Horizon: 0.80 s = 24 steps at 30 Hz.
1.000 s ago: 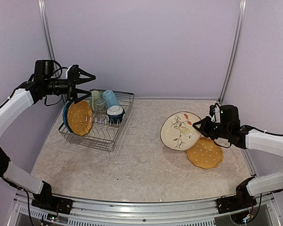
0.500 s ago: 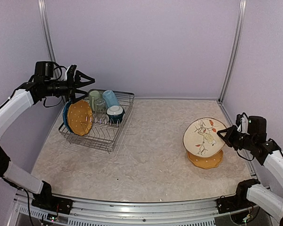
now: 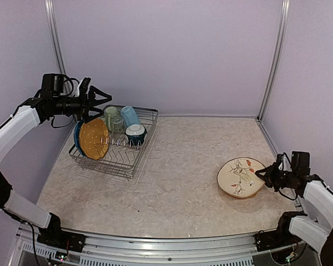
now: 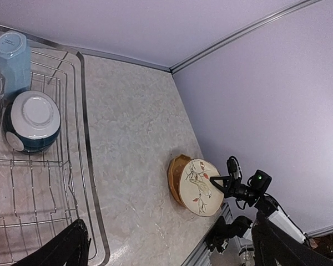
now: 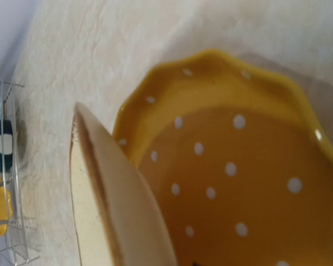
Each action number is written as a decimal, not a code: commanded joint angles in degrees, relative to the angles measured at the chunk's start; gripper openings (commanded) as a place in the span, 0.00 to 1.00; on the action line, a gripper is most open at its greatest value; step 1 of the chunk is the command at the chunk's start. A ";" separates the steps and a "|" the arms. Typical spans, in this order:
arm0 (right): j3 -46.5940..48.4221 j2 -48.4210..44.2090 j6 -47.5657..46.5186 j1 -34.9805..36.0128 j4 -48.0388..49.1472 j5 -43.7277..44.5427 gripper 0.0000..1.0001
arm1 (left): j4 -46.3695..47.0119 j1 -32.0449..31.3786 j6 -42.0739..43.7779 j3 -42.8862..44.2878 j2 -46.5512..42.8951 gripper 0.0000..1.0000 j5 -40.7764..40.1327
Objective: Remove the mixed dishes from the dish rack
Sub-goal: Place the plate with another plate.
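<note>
While the left fingers (image 4: pixel 66 250) are spread wide, gripping nothing, above the dish rack (image 3: pixel 147 119), the right fingers (image 4: pixel 221 183) are pinched on the right rim of the cream floral plate (image 3: pixel 240 176). That plate sits low at the right side of the pale marbled surface (image 3: pixel 177 166), tilted slightly over an orange-yellow dotted plate (image 5: pixel 227 166) that lies flat beneath it. Plain lilac walls (image 3: pixel 166 55) enclose the surface on three sides.

At far left the wire rack holds a second orange dotted plate (image 3: pixel 93 138) upright between its prongs, with the blue plate (image 3: pixel 76 136) just behind it. Toward the rack's back stand the light green mug (image 3: pixel 111 116), the small clear glass (image 3: pixel 117 123) and the light blue mug (image 3: pixel 130 115). The dark-teal bowl (image 3: pixel 136 133) rests just in front of them, its white base showing.
</note>
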 commanded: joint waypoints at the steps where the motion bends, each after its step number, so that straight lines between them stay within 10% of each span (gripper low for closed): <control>1: 0.33 0.00 -0.42 -2.08 7.53 -6.07 0.00 | 0.77 0.46 1.27 -0.73 -0.60 0.97 1.99; 24: -3.48 12.12 -2.03 -4.45 19.77 -7.44 0.03 | 1.44 0.45 1.77 -1.35 -0.67 0.96 2.36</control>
